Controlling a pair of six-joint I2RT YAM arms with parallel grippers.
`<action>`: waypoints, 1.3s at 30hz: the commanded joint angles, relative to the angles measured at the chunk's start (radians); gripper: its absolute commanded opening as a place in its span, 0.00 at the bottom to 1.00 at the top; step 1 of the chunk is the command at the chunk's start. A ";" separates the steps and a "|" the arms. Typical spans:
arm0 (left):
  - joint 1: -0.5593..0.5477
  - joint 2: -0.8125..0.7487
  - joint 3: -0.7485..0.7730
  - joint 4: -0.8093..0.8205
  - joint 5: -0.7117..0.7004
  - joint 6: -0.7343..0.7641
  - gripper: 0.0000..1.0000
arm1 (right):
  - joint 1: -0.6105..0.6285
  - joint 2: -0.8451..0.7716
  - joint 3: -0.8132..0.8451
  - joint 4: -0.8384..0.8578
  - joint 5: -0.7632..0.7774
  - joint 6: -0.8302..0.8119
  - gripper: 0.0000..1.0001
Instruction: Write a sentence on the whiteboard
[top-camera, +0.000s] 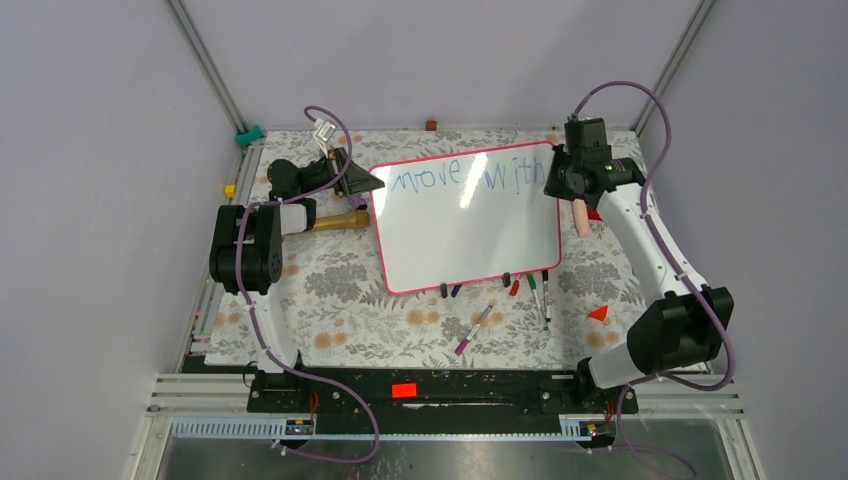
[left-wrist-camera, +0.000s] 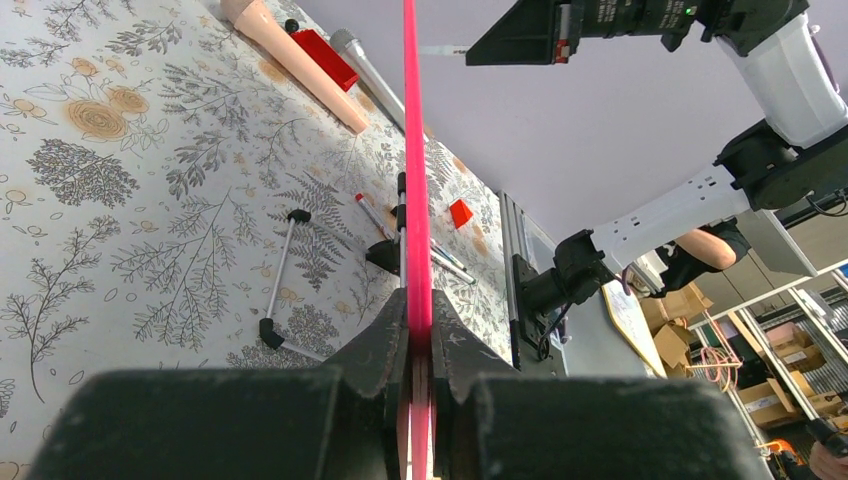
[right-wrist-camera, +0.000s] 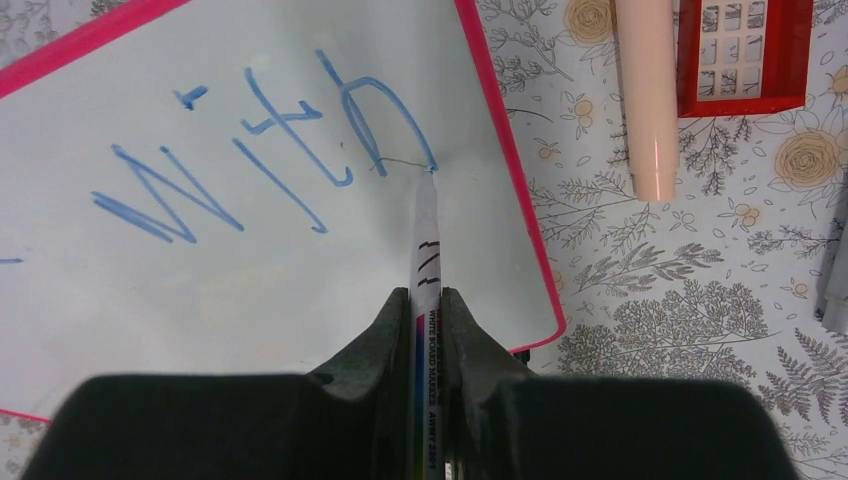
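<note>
I am gripping the whiteboard (top-camera: 470, 235) by its pink rim with my left hand (left-wrist-camera: 418, 352), both fingers pressing on the edge, while the board is resting on the floral worktop (top-camera: 340, 300). My right hand (right-wrist-camera: 428, 312) is clamping a marker (right-wrist-camera: 426, 235), its tip touching the board at the foot of the h. The sentence (top-camera: 462, 177) is reading "move with" in blue along the far edge

A floral tablecloth (top-camera: 330, 300) covers the table in front of me. Loose markers lie on it toward my side: a pink marker (top-camera: 474, 330) and, apart from it, a green-capped marker (top-camera: 535, 290). A small red wedge (top-camera: 598, 313) lies to my right. A peach cylinder (right-wrist-camera: 645, 100) lies just beside a red window-shaped block (right-wrist-camera: 742, 55). A wooden handle (top-camera: 335, 222) lies to my left.
</note>
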 joint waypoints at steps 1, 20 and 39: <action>0.002 -0.040 0.022 0.069 0.027 -0.016 0.00 | -0.004 -0.126 0.053 -0.033 -0.033 0.030 0.00; 0.003 -0.083 -0.032 0.069 -0.055 0.051 0.00 | 0.153 -0.189 -0.005 0.110 -0.164 0.092 0.00; 0.015 -0.104 -0.108 0.068 -0.133 0.097 0.00 | 0.432 -0.030 0.133 0.066 -0.055 0.049 0.00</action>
